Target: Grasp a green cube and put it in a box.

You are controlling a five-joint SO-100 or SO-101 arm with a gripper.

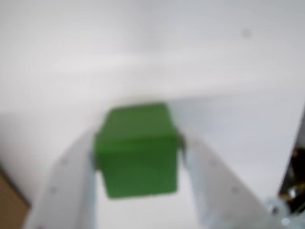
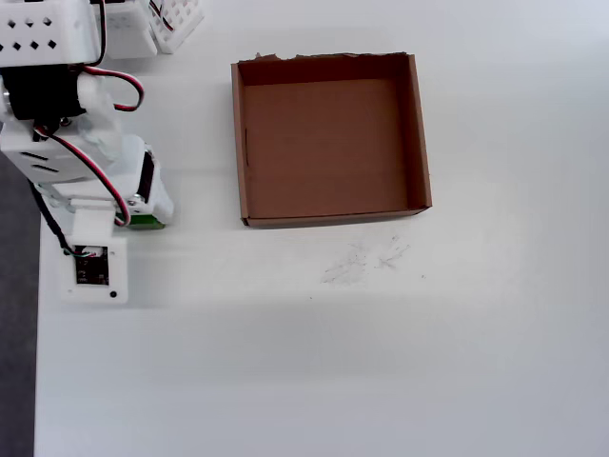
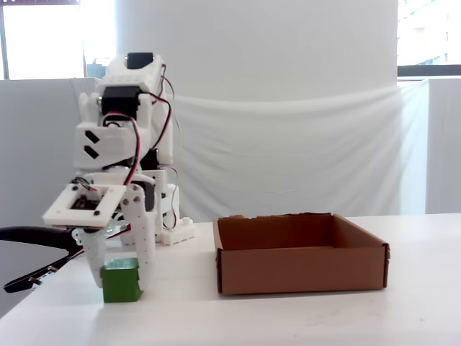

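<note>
The cube sits low in the middle of the wrist view, with the gripper around it, one white finger on each flank. The fingers look pressed against its sides, so I take it as pinched, though the picture is blurred and I cannot swear to firm contact. In the fixed view the cube rests on the table at lower left, the gripper coming down over it from above. From overhead only a green sliver peeps out under the arm at left.

The box lies to the right in the overhead view, well apart from the cube, empty, its torn rim along the top edge. In the fixed view the box stands right of the cube, its near wall facing the camera.

The step in hand looks to be securing the grip before lifting. To do it well, I would hold the squeeze steady and raise straight up, high enough that the cube clears the box's low wall. Then swing across toward the middle of the tray, not the rim, and let go low so the cube does not bounce out.
</note>
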